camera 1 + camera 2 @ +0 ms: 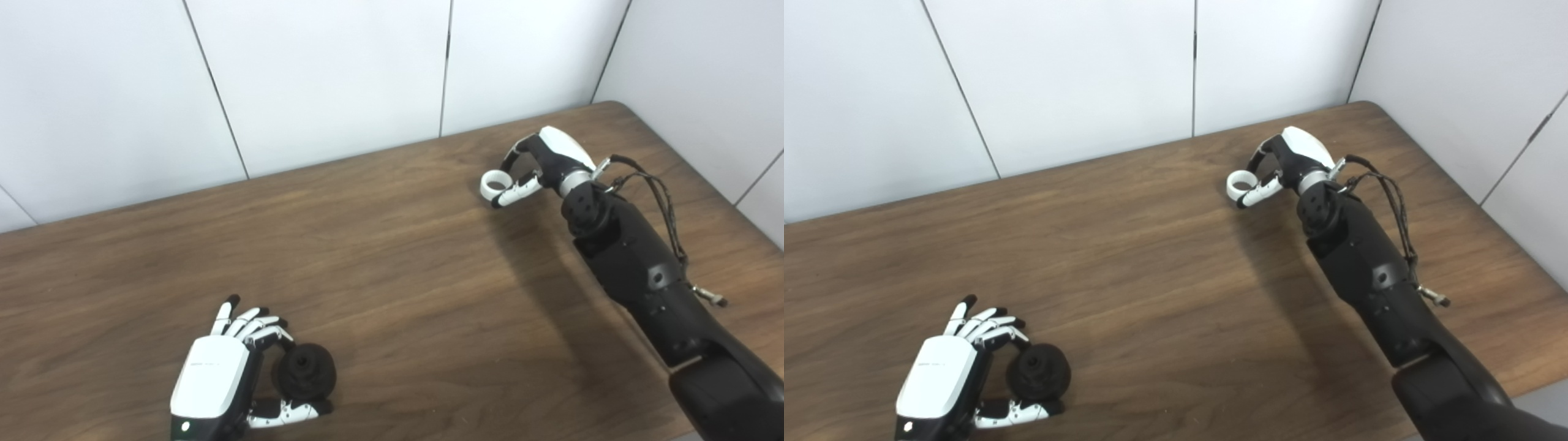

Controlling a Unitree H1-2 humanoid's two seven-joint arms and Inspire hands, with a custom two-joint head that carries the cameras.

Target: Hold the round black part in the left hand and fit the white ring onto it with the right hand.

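Black and knobbly, the round black part sits low on the brown wooden desk, with the left hand cupped round it: the fingers curl over its far side and the thumb reaches under its near side, both touching it. Whether the part is already lifted clear of the desk cannot be told. Well apart from it, far off to that hand's right and farther from the robot, the right hand is clamped on the small white ring, pinched between thumb and fingers at their tips, with the ring's hole facing roughly upward. By the look of it, both grasps are made, and the step in hand is the gathering of the two pieces, not yet the fitting. The next move calls for the right hand to carry the ring across toward the left hand, while the left hand holds the part still, its centre facing up, lest the ring meet it askew.
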